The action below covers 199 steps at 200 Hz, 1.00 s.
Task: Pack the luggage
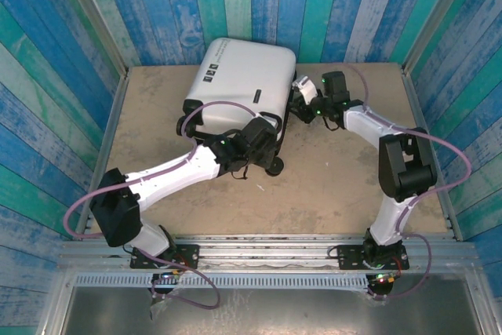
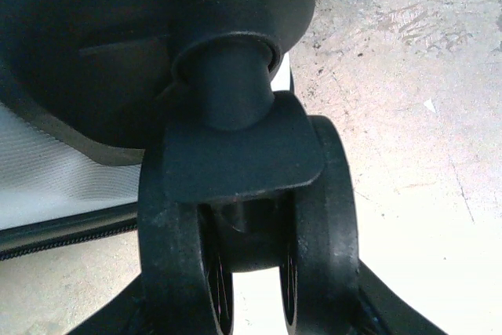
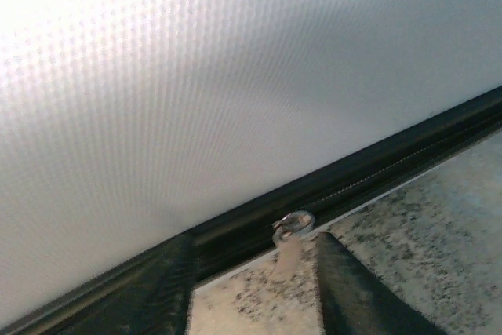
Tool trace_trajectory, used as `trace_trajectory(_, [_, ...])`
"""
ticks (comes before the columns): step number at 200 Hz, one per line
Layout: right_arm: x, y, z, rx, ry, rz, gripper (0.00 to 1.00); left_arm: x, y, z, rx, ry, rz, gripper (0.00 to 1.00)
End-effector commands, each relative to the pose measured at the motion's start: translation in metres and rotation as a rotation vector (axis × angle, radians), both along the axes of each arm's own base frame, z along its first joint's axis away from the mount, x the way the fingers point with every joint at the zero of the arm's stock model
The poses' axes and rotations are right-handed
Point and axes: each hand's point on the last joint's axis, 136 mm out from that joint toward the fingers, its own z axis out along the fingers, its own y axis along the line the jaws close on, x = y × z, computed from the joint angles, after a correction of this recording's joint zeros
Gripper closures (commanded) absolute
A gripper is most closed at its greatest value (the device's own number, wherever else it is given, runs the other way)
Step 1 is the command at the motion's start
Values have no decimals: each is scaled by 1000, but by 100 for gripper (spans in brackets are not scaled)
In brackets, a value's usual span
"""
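Though closed (contents hidden), luggage flat on table

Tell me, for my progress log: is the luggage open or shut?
Shut. The luggage lies flat, shells together, no lining showing; its zipper track runs closed.

**White, black and speckled beige**

The luggage has a white-silver shell with a fine dotted texture. A black zipper band edges it just above the right jaws, and a silvery pull sits between them. The wheel between the left jaws is matte black. The tabletop is beige, speckled grey. The walls carry blue, teal and white plank stripes.
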Motion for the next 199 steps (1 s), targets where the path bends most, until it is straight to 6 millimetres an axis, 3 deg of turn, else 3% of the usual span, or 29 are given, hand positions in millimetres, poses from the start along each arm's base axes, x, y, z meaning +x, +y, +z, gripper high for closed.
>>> trace_trajectory(1, [21,-8,-21,-93,-14,-126,79,-24,-21,47,-132,-67,-182,100])
trace_trajectory(21, [35,-21,-16,-85,-33,-241,88,-28,-22,46,-142,-62,-199,100])
trace_trajectory(45, [41,-33,-13,-52,-8,-299,88,-30,-20,45,-133,-61,-205,100])
trace_trajectory(75, [27,-44,-10,-47,-9,-276,68,-29,-17,46,-123,-68,-200,100])
trace_trajectory(97, [7,-41,-5,-45,-22,-193,55,-29,-17,48,-130,-76,-198,100])
trace_trajectory(124, [-10,-30,-6,-39,-16,-98,50,-29,-19,46,-132,-74,-202,100])
trace_trajectory(156, [-17,-21,-16,-53,5,-7,49,-29,-20,46,-131,-70,-206,100])
trace_trajectory(199, [-18,-27,-11,-64,16,75,45,-30,-17,49,-121,-77,-213,100])
